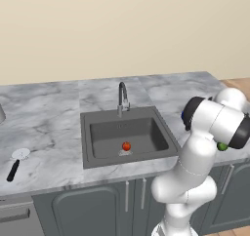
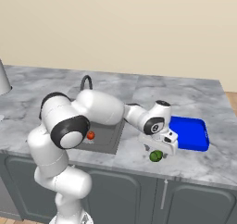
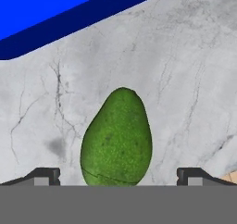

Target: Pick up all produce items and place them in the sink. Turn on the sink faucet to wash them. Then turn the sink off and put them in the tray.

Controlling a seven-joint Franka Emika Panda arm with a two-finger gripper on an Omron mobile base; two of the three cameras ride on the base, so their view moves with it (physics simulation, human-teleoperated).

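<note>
Gripper (image 3: 118, 174) spread wide, green avocado (image 3: 116, 139) centred between fingertips, untouched, blue tray (image 3: 55, 15) just beyond on marble counter (image 3: 185, 79).

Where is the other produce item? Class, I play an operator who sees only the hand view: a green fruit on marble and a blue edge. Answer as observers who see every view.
Observer: The red-orange item lies inside the sink, near the drain.
Operator: And where does the faucet stand?
Observer: The faucet rises at the sink's back edge, with its spout curving over the basin.
Operator: What is my blue edge?
Observer: It is the tray, flat on the counter to the right of the sink, just beyond the green item.
</note>
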